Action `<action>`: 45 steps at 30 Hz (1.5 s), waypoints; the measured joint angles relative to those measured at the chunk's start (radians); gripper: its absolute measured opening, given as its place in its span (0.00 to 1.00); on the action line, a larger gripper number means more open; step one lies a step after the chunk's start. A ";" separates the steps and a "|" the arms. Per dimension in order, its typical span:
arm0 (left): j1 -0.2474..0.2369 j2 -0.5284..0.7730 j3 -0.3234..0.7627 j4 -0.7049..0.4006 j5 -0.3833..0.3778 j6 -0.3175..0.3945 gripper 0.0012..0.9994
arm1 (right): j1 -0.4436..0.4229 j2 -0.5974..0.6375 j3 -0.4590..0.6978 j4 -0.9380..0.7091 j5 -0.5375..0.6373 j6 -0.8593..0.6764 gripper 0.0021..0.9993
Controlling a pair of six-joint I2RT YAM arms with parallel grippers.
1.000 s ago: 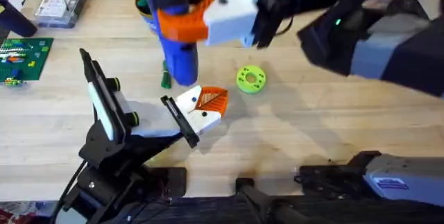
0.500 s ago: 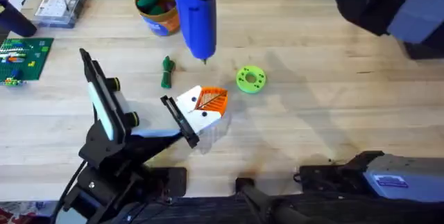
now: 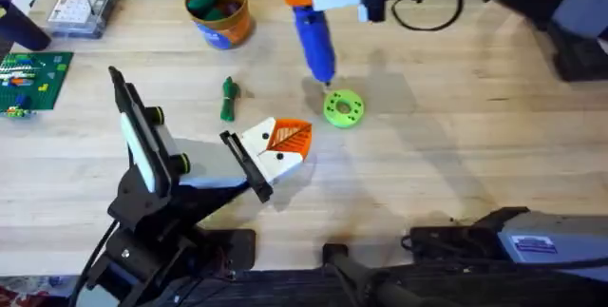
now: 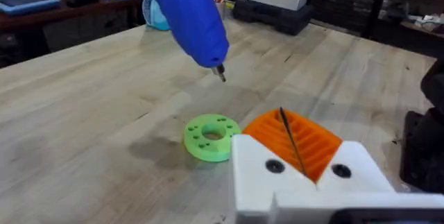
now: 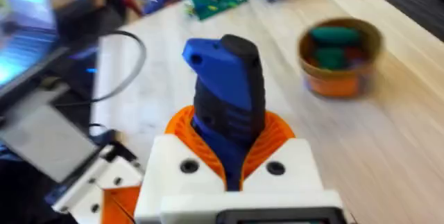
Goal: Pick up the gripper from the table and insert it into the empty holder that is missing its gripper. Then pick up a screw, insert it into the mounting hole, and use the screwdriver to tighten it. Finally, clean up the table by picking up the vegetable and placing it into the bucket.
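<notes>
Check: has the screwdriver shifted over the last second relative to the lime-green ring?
Yes. The screwdriver moved rightward from beside the vegetable; its bit now hangs just above the lime-green ring.

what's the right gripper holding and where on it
The right gripper is shut on the screwdriver, clamped around the upper end of its blue body, bit pointing down above the green ring.

A blue cylindrical electric screwdriver [image 3: 314, 39] hung over the pale, plank-grained wooden table [image 3: 456, 145]. A lime-green holed ring [image 3: 343, 109] lay near a dark green bean-like vegetable [image 3: 228, 99]. The round orange bucket [image 3: 218, 12] bore a blue label.
</notes>
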 joint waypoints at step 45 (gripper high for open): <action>0.000 0.000 0.000 -0.014 -0.162 0.000 0.01 | -0.152 0.431 0.120 -0.674 1.048 -0.875 0.05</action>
